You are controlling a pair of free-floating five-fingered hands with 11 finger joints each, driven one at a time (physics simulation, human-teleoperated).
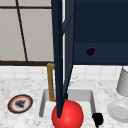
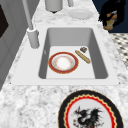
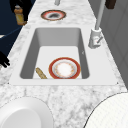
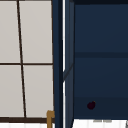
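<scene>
Marble counter [image 2: 30, 100], white sink [image 2: 105, 67] w/ red-rimmed plate [image 2: 63, 62], open navy cabinet [image 1: 100, 30].

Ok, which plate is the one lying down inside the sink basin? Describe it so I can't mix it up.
Start at the white sink basin set in the marbled counter. On its floor lies a round plate with a red-orange rim and pale centre, beside a tan stick-shaped item. The counter plates differ: one has a black dragon-like motif, one is plain white.

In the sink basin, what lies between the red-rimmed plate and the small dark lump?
A tan stick-shaped thing lies slantwise between the red-rimmed plate and the small dark lump, in the left side view.
</scene>
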